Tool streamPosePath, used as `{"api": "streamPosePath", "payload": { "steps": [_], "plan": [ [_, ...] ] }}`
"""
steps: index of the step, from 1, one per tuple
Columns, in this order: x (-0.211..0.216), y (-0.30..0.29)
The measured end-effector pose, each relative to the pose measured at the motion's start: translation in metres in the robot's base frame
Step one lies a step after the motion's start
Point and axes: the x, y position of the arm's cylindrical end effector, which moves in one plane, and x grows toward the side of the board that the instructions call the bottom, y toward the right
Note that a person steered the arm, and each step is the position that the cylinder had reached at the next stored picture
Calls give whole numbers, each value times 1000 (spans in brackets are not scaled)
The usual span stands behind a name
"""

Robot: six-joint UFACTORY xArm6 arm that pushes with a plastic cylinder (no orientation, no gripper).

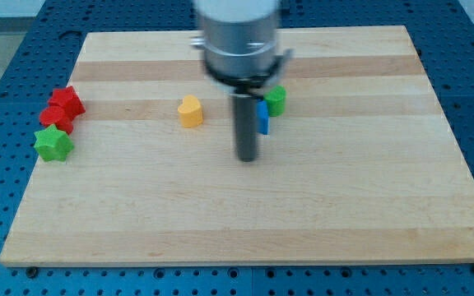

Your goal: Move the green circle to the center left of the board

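Observation:
The green circle (276,99) sits on the wooden board (245,205) a little right of the middle, near the view's top, partly hidden by the arm's body. A blue block (263,116) touches it on its lower left, mostly hidden behind the rod. My tip (246,157) rests on the board just below and left of the blue block, apart from the green circle.
A yellow heart-shaped block (190,111) lies left of the rod. At the board's left edge stand a red star (69,100), a red block (57,119) below it, and a green star (53,144). The board lies on a blue perforated table.

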Motion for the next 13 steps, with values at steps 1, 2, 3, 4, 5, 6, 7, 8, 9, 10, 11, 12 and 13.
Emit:
{"api": "streamPosePath", "payload": {
  "steps": [1,2,3,4,5,6,7,8,9,10,11,12,13],
  "plan": [
    [-31,53],
    [-61,57],
    [-86,33],
    [-110,-15],
    [-135,-53],
    [-151,-76],
    [-162,-116],
    [-166,-171],
    [-166,-203],
    [-166,-185],
    [-147,-168],
    [-123,-174],
    [-124,-203]
  ]
}}
